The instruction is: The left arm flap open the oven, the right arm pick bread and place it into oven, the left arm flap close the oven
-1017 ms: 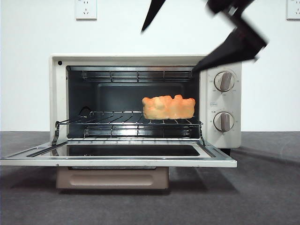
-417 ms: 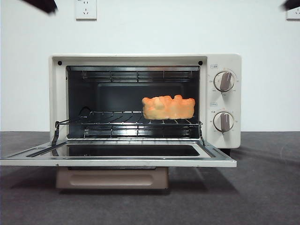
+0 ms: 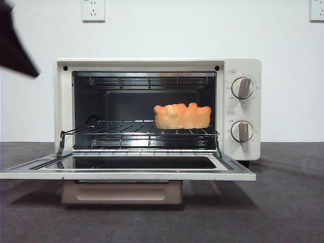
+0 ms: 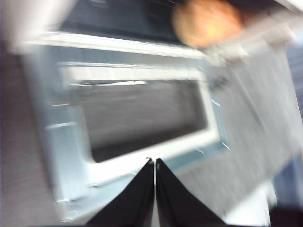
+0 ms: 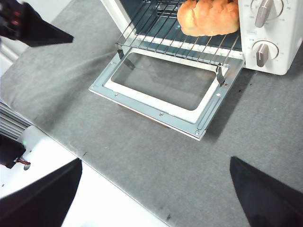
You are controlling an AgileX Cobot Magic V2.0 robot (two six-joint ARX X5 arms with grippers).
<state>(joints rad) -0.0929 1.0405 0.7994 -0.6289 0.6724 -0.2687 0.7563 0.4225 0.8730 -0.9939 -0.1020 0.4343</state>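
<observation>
Front view, oven (image 3: 243,109) door down, bread (image 3: 182,116) on rack, wall sockets (image 3: 92,9) above.

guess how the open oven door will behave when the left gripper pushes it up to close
The door lies flat and looks like rigid metal and glass, so it should swing as one piece on its bottom hinges. The left gripper, shut and pointed, may slip on that smooth frame. The bread sits inside, clear of it.

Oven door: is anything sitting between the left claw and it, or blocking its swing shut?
Nothing visible does. The left claw, jaws together, hangs over the lowered oven door with only open air between. The bread lies wholly inside on the wire rack, and the right claw is back from the oven.
</observation>
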